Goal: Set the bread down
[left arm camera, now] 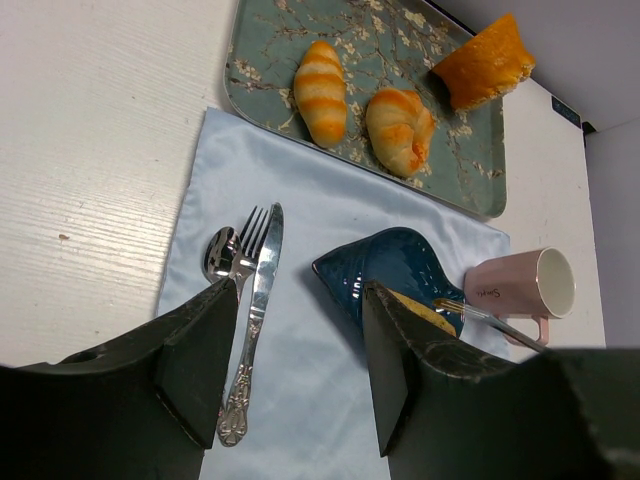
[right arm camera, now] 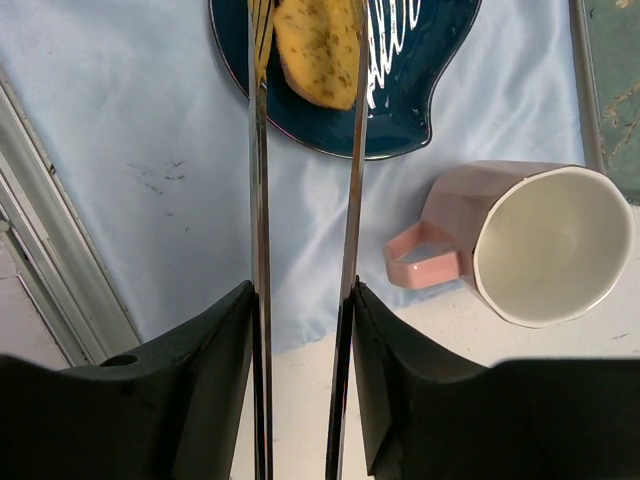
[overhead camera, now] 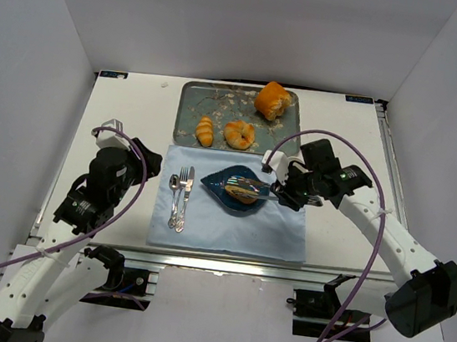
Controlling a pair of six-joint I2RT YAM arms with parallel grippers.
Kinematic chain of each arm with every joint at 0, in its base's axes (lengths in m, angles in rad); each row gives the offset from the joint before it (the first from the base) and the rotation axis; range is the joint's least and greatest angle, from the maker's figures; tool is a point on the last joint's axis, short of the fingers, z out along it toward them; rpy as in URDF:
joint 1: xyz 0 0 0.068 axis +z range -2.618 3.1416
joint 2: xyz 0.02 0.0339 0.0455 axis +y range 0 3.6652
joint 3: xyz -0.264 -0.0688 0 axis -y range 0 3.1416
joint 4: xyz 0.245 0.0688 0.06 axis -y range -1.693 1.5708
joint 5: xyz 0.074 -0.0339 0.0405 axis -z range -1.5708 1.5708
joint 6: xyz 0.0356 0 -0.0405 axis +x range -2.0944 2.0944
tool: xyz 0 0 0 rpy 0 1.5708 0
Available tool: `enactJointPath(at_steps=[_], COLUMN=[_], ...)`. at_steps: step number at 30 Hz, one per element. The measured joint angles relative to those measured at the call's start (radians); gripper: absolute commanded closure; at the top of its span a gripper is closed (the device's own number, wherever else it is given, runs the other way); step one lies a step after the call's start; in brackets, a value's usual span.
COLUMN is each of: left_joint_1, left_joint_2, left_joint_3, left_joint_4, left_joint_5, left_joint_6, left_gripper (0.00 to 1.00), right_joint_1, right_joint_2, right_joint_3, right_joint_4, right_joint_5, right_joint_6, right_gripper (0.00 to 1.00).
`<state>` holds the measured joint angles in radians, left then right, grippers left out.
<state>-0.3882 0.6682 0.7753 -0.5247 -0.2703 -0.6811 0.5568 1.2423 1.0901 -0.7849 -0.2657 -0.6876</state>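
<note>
Steel tongs (right arm camera: 258,200) are doing the real work here. The right gripper (right arm camera: 302,295) has its fingers squeezed onto the two blades, and the bread slice (right arm camera: 318,50) sits straight ahead between the blade tips, over the blue plate (right arm camera: 420,90). The slice's long axis runs pretty much in line with the blades. I can't tell if it's resting on the plate or just above it.

The right arm is obviously the one on it. The left gripper (left arm camera: 300,350) hangs with its fingers apart and nothing in them, over the bare white table just left of the light blue cloth (left arm camera: 300,190), on the far side of the plate from the tongs.

Count-wise:
- One slice at the plate.
- Three more breads on the one tray (left arm camera: 260,60): a striped roll (left arm camera: 322,92), a twisted roll (left arm camera: 400,130) and an orange chunk (left arm camera: 485,62).
- One pink cup (right arm camera: 540,240) standing upright just beside the plate.
- One spoon (left arm camera: 220,255), one fork (left arm camera: 250,225) and one knife (left arm camera: 265,290).

My guess is the next move is simply squeezing the blades together.
</note>
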Motion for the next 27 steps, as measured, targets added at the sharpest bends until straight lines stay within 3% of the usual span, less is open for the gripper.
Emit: enactJointPath(at_steps=[11,20,27], left_joint_1=[0.0,0.0,0.0], left_joint_2=[0.0,-0.002,-0.043], left_joint_3=[0.0,0.0,0.0], left_joint_4=[0.0,0.001,0.002], left_joint_5=[0.0,0.001,0.0], left_joint_6=[0.0,-0.01,-0.039], left_gripper=[0.37,0.38,0.38], right_joint_1=[0.0,-0.037,-0.06], right_joint_2=[0.026,0.38,0.56], right_joint_3=[0.117,0.416,0.464], right_joint_4=[0.035,0.216,0.226], right_joint_5=[-0.013,0.074,0.08], right_joint_6=[0.101,0.394,0.53], right_gripper=[0.64,0.62,0.6])
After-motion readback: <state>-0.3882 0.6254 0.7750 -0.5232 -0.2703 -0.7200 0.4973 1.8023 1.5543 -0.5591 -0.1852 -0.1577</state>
